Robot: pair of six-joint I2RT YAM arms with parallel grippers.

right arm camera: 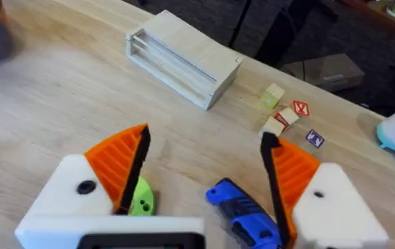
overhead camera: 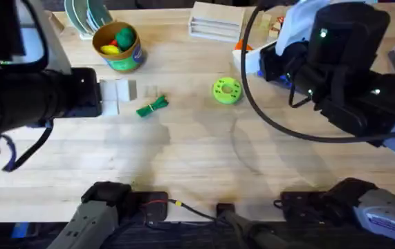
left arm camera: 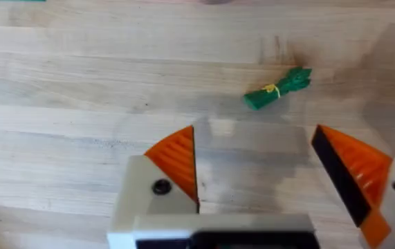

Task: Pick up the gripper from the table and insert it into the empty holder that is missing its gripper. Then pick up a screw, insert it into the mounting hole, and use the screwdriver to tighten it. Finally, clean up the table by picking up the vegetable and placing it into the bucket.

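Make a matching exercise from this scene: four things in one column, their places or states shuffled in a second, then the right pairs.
Things:
1. vegetable
2. bucket
3. screwdriver
4. left gripper

Places or states:
A. at the table's far side, holding colourful toys
B. between the right gripper's open fingers
C. lying on bare wood, tied with a yellow band
D. open, hovering just short of the green bundle

Pairs: 1-C, 2-A, 3-B, 4-D
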